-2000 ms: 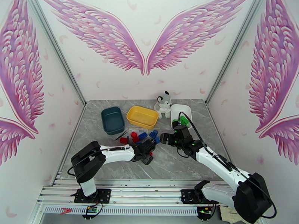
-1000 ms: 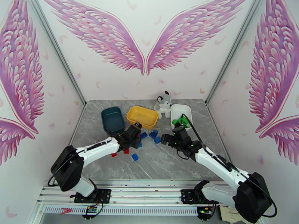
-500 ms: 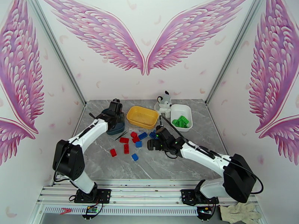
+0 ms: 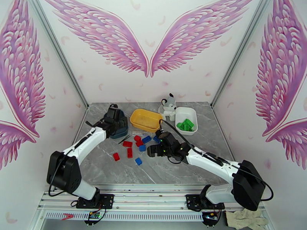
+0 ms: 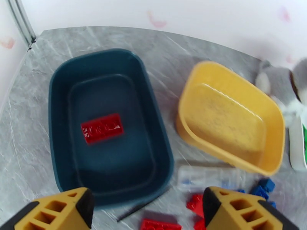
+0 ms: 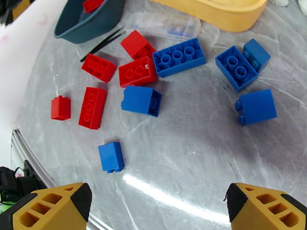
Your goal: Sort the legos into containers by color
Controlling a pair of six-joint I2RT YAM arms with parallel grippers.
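My left gripper (image 5: 147, 206) hangs open over the dark teal tub (image 5: 63, 92), which holds one red brick (image 5: 102, 128); nothing is between its fingers (image 5: 57, 211). In the top view that gripper (image 4: 114, 119) covers most of the teal tub (image 4: 122, 130). My right gripper (image 6: 157, 206) is open and empty above the table's middle (image 4: 150, 151), over loose red legos (image 6: 92, 107) and blue legos (image 6: 179, 56). Beside the teal tub stands the empty yellow tub (image 4: 146, 120). Green legos (image 4: 185, 124) lie in the white tub (image 4: 190, 112).
A grey-white plush toy (image 4: 168, 106) sits between the yellow and white tubs. In front of the yellow tub lie a clear flat item (image 6: 165, 25) and a thin black strip (image 6: 101, 43). Bare grey table extends toward the near edge (image 4: 161, 173).
My left gripper moved from the pile to the teal tub and opened, leaving a red brick inside. My right gripper came back from the white tub to the pile.
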